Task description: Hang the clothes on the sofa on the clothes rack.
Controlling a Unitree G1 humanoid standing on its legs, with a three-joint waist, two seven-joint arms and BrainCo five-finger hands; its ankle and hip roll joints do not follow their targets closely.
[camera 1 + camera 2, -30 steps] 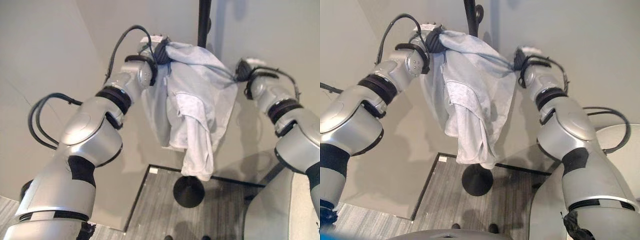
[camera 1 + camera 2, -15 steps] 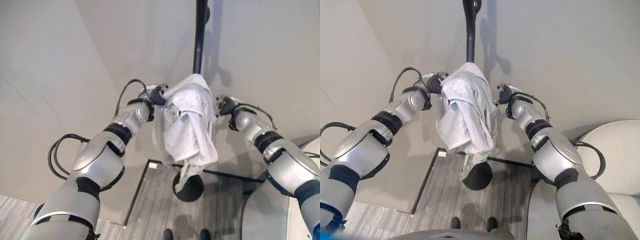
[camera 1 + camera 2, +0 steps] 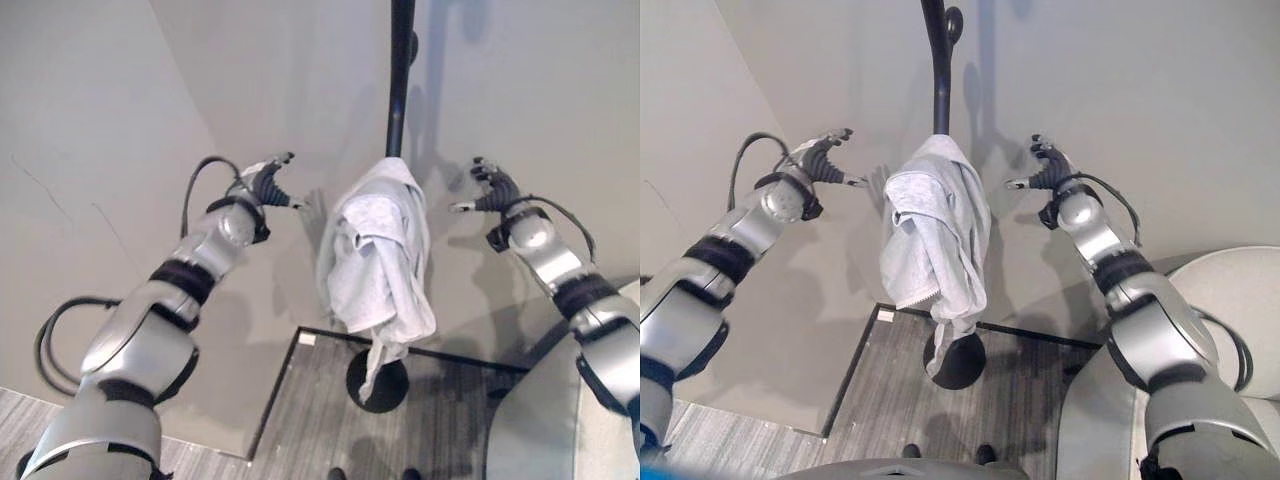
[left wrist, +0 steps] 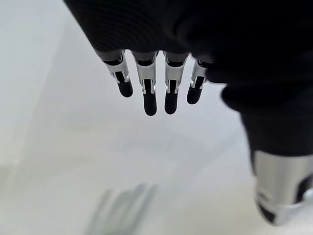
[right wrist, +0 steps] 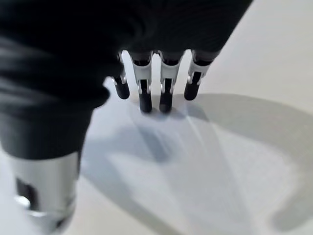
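I am seeing the pale grey garment [image 3: 378, 262] hanging bunched on the black pole of the clothes rack [image 3: 400, 75], near the middle of the frame, its folds draping down toward the rack's round black base [image 3: 377, 381] at the lower centre. My left hand [image 3: 270, 181] is hovering at the upper left of the garment, apart from the cloth, with its fingers [image 4: 149, 93] spreading straight and holding nothing. My right hand [image 3: 492, 188] is hovering at the upper right of the garment, likewise apart from it, its fingers [image 5: 164, 90] reaching out straight toward the plain grey wall [image 3: 560, 90] and its thumb sticking out toward the cloth. A strip of grey striped floor [image 3: 310, 420] is showing along the bottom of the frame, and a pale rounded seat [image 3: 1230, 290] is sitting at the lower right.
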